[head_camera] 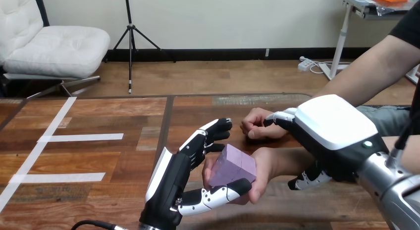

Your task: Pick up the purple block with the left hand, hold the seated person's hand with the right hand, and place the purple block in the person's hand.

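Observation:
The purple block [235,163] lies in the upturned palm of the person's hand [266,166], low in the middle of the head view. My left hand [171,183] comes up from the bottom edge. Its fingers curl over the block's left side and its thumb reaches across the block's front, but it is not shut on the block. My right hand [332,123] reaches in from the right and sits over the person's wrist. Its fingers reach past the wrist to the person's other hand and its thumb shows beneath.
The person's other hand [256,125] rests as a loose fist on the wooden table [124,111], just beyond the block. White tape strips [81,137] mark the table's left part. The person's forearm crosses in from the upper right.

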